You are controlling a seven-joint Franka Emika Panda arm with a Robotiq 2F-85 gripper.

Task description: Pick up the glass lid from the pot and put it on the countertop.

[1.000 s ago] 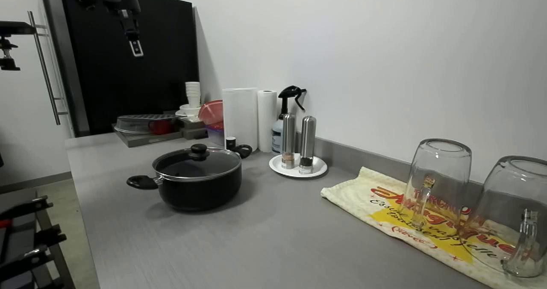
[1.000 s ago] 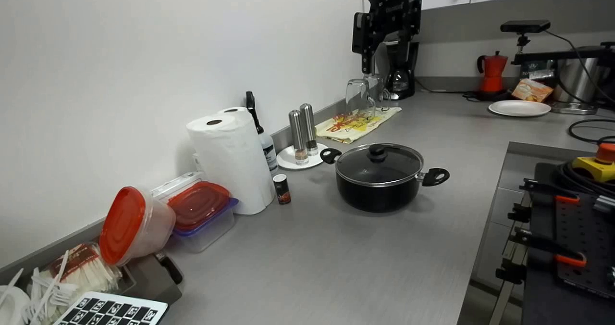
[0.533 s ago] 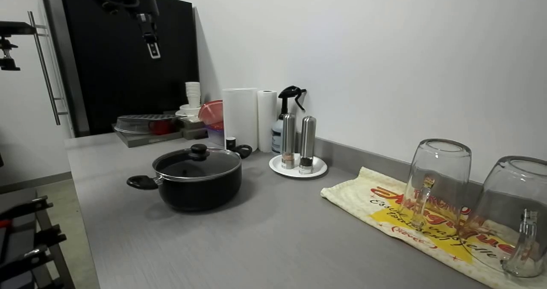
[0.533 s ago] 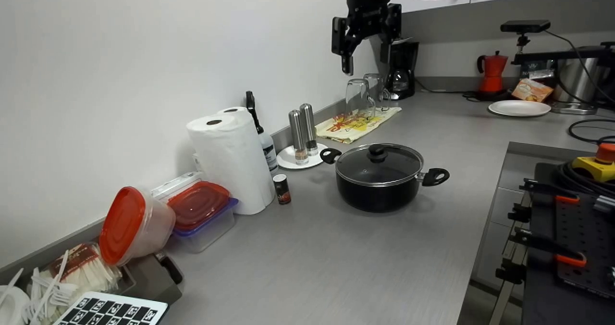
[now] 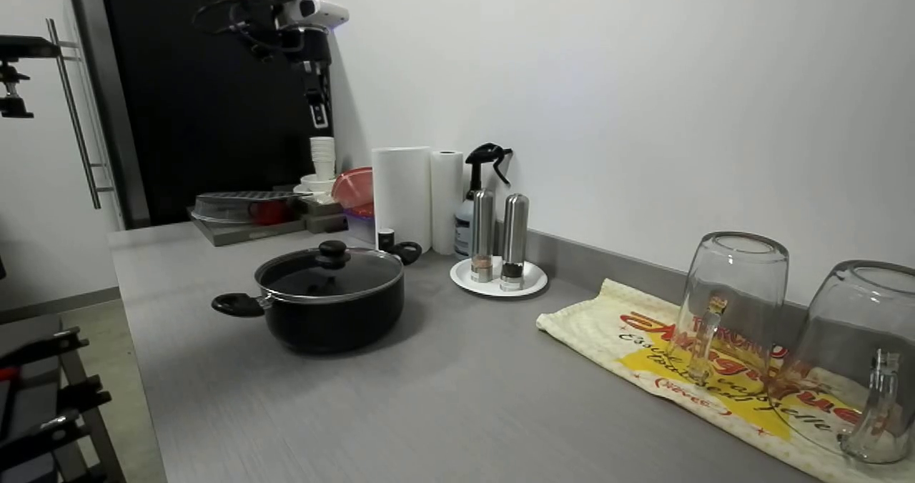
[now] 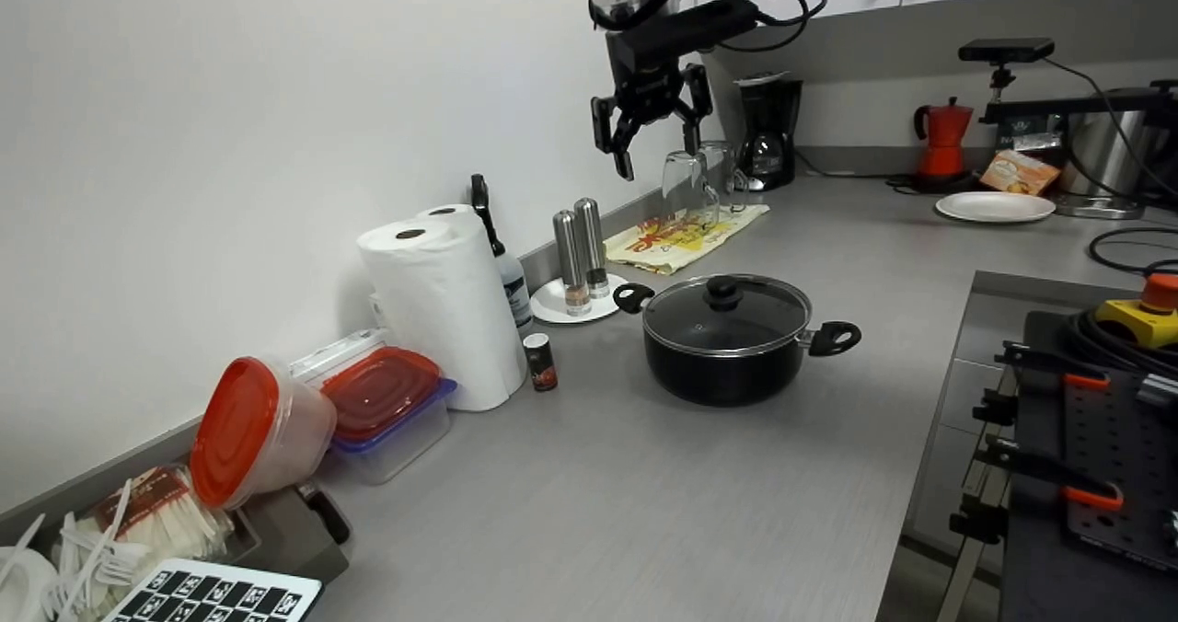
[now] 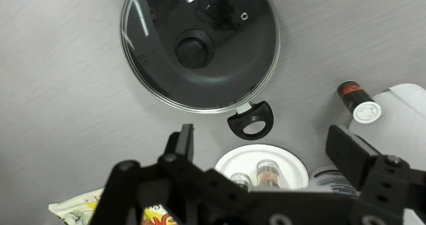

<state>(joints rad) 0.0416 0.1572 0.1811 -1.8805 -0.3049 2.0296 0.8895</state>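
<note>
The glass lid sits on the black pot, its black knob up. Lid and pot stand on the grey countertop. In the wrist view the lid fills the upper middle, with its knob near the centre, and one pot handle shows below it. My gripper is open and empty, well above the countertop and apart from the pot. In the wrist view the gripper has its fingers wide apart, with the knob above and left of the gap. Both fingers show in an exterior view.
Two steel grinders stand on a white plate near the pot. Paper towel rolls, a spray bottle and a small jar stand by the wall. Upturned glasses stand on a patterned cloth.
The arm has moved and come lower: the gripper shifts right and down in an exterior view, left and down in another. It stays open. Pot and lid have not moved.
</note>
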